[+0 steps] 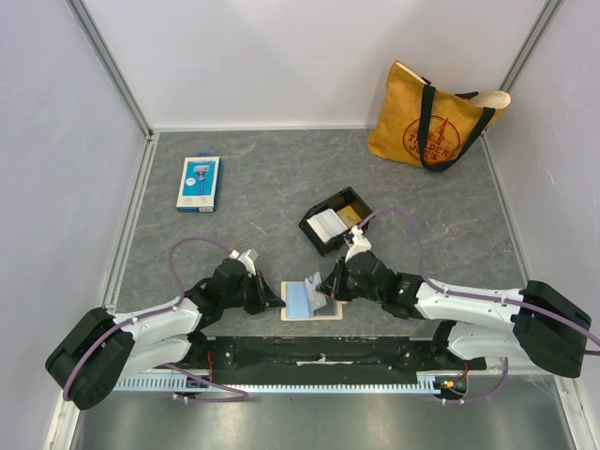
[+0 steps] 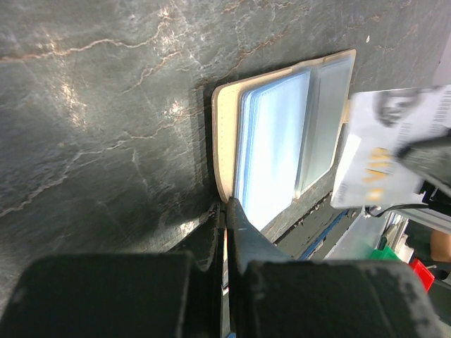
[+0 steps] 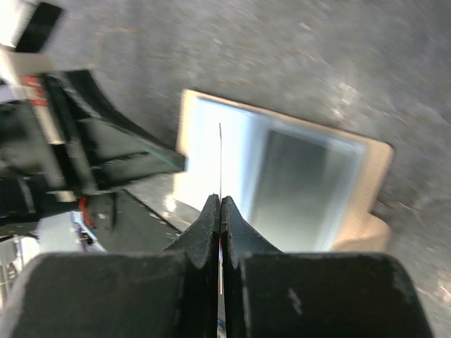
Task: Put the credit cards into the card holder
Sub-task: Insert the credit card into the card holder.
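The tan card holder (image 1: 309,302) lies open near the table's front edge, its clear blue-tinted sleeves facing up (image 2: 282,134) (image 3: 282,183). My left gripper (image 1: 278,300) (image 2: 229,204) is shut on the holder's left edge, with a thin tan strip between its fingertips. My right gripper (image 1: 328,292) (image 3: 221,201) is shut on a white credit card with gold lettering (image 2: 384,151), held just above the holder. In the right wrist view the card (image 3: 220,158) shows edge-on as a thin line. More credit cards, two white (image 1: 326,223) and one gold (image 1: 351,214), lie in a tray behind.
The small black tray (image 1: 312,234) with the other cards sits just behind the right gripper. A blue-and-white retail package (image 1: 199,183) lies at the back left. A yellow tote bag (image 1: 436,117) leans in the back right corner. White walls enclose the table.
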`<state>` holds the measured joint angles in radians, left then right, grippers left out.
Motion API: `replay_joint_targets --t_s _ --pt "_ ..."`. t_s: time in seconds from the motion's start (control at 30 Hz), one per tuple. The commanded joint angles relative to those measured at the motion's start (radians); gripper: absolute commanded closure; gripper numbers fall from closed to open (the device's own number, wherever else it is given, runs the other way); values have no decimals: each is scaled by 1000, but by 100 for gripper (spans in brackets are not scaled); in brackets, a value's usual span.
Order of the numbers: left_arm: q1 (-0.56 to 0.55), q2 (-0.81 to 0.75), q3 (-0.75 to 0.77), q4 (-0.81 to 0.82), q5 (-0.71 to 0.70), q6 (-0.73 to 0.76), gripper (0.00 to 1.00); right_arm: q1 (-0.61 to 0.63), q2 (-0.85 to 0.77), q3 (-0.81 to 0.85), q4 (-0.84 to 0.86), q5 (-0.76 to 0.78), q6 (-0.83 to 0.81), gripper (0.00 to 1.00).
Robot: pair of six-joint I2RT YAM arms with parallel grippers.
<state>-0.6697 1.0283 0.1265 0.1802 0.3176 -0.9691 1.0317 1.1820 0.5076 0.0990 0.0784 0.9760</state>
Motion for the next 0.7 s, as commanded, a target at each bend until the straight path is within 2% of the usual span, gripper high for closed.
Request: replay_joint_targets --t_s 0.0,0.13,0.3,0.67 --pt "-1 -7 -7 -27 -18 20 98 -2 1 -96 100 46 73 100" --pt "-1 -8 -10 -30 -20 15 98 -2 2 -171 220 40 107 100" --pt "-2 4 -7 -30 -22 12 98 -2 18 -216 290 43 116 100" --pt "-1 18 1 -16 -17 1 98 -1 129 -227 419 24 135 100"
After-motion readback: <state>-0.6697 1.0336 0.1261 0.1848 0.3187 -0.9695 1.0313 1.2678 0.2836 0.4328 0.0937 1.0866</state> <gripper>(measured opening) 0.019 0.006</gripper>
